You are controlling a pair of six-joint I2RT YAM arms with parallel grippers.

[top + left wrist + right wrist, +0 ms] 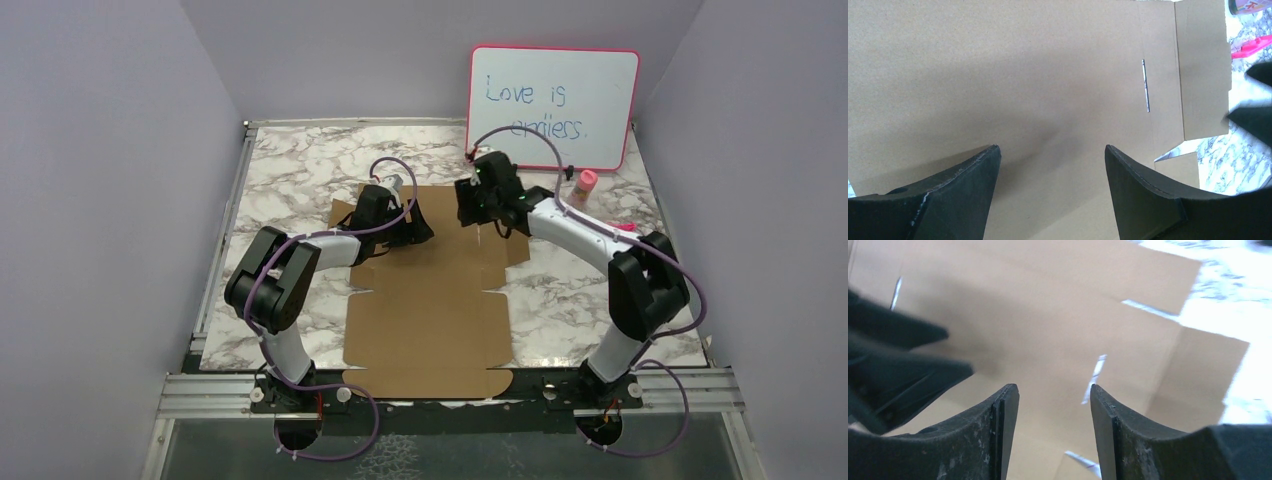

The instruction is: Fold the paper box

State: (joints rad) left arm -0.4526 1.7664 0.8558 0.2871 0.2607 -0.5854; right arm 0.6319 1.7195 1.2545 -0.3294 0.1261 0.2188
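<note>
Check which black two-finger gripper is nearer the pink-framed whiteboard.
The right gripper: it hovers over the far edge of the flat brown cardboard box sheet, just in front of the pink-framed whiteboard. The left gripper sits further left, away from it.

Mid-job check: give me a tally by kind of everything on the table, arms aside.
paper box, a flat sheet: 1
whiteboard: 1
bottle with a pink cap: 1
pink item, too small to identify: 1
Total: 4
</note>
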